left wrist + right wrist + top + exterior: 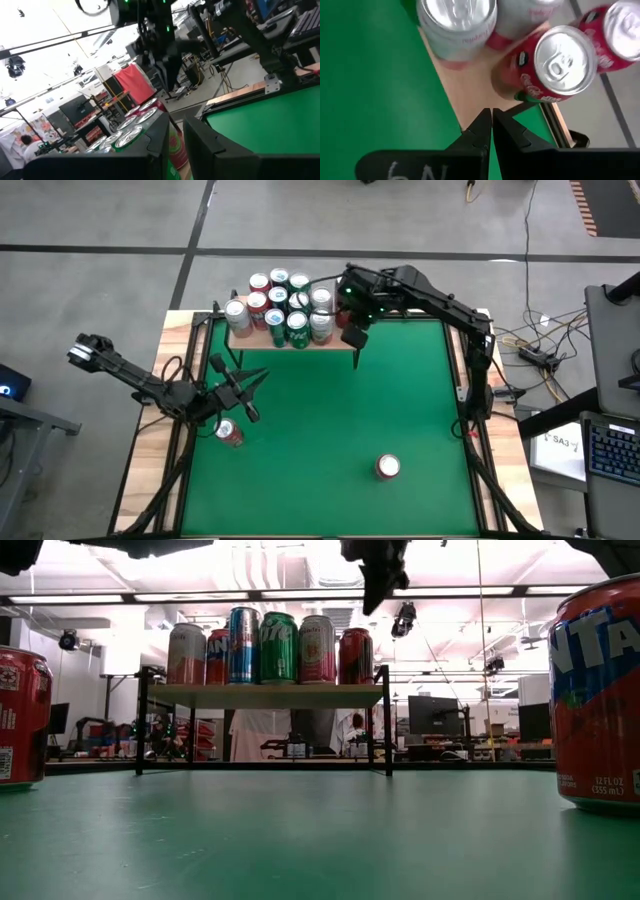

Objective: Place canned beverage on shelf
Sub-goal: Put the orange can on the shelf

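The shelf [300, 340] at the counter's [400, 380] far edge already carries a crowd of cans [280, 305]. 2 cans are left on the green: 1 [229, 433] just beside the left gripper [238, 392], 1 [388, 467] near the front. The step in hand looks like nudging the cans at the shelf's right end into place. The left jaws stand nearly shut and seem to hold nothing; they must widen before closing on the near can. The right gripper [352, 338] hangs by the shelf's right end, jaws shut and empty
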Controlling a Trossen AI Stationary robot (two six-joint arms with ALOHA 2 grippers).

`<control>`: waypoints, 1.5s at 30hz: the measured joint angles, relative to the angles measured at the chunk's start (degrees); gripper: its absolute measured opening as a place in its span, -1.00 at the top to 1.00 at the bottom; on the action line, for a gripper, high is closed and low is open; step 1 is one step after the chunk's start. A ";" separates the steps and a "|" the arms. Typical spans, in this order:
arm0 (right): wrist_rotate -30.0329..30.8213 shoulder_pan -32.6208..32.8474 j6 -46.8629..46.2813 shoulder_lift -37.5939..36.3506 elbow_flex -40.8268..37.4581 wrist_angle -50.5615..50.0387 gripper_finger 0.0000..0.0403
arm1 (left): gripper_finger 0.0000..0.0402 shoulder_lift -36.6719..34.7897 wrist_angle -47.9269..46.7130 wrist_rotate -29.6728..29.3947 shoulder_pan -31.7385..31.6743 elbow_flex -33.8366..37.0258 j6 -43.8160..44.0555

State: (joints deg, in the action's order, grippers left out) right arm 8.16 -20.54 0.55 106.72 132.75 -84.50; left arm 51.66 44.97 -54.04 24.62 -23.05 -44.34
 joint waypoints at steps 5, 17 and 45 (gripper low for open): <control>1.55 -0.40 0.41 0.22 -4.18 2.53 0.96 | 0.80 0.02 -0.02 0.02 0.07 -0.54 -0.15; 3.44 -1.99 2.30 0.22 -6.74 7.63 0.96 | 0.80 0.06 -0.05 0.02 0.07 -0.54 -0.17; 3.89 3.40 0.26 -3.71 -6.52 10.24 0.96 | 0.80 0.68 -0.05 0.03 0.51 -0.52 4.80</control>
State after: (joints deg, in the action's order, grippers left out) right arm 12.05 -17.14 0.81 103.00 126.23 -74.26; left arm 52.34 44.93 -54.01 25.14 -23.57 -39.55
